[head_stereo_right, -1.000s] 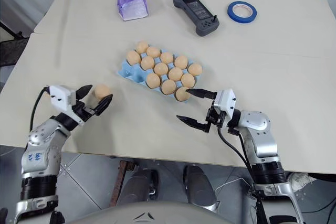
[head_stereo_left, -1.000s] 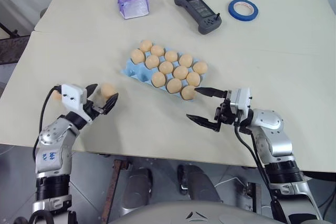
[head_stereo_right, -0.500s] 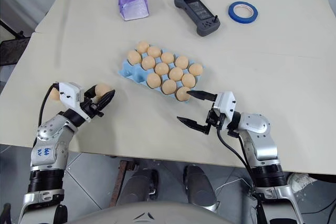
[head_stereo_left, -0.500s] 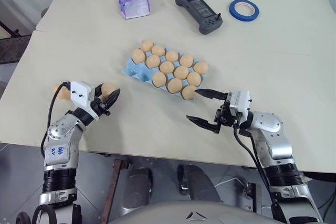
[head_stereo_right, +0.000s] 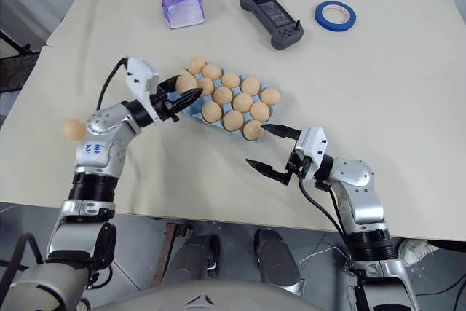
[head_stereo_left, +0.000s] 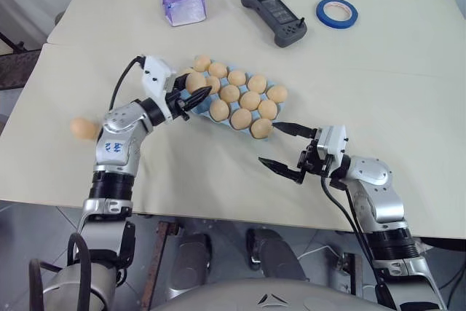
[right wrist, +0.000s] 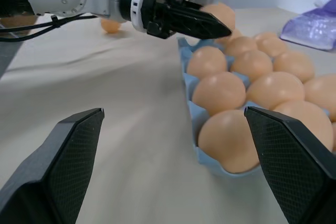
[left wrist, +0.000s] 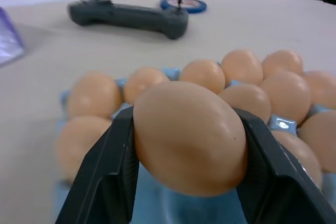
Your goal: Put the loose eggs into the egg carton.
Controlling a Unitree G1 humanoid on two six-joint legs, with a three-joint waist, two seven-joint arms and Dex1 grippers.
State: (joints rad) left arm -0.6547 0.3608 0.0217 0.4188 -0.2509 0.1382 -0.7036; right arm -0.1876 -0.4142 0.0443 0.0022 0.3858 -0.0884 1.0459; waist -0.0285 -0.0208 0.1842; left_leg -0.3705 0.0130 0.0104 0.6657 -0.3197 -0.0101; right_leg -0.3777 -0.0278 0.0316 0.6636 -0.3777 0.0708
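Now left gripper (head_stereo_left: 195, 95) around egg (left wrist: 190, 138).

The left arm reaches forward and inward, its pincer (head_stereo_left: 195, 94) level over the near-left end of the egg carton (head_stereo_left: 191, 105), both black fingers clamped on one egg (left wrist: 189, 136). The right arm is bent, its pincer (head_stereo_left: 285, 148) level beside the carton's near-right end, fingers spread wide and holding nothing.

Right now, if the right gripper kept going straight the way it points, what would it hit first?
Probably the nearest egg at the end of the carton. The right gripper is open and points at that end, though the egg may pass between the fingers before anything touches.
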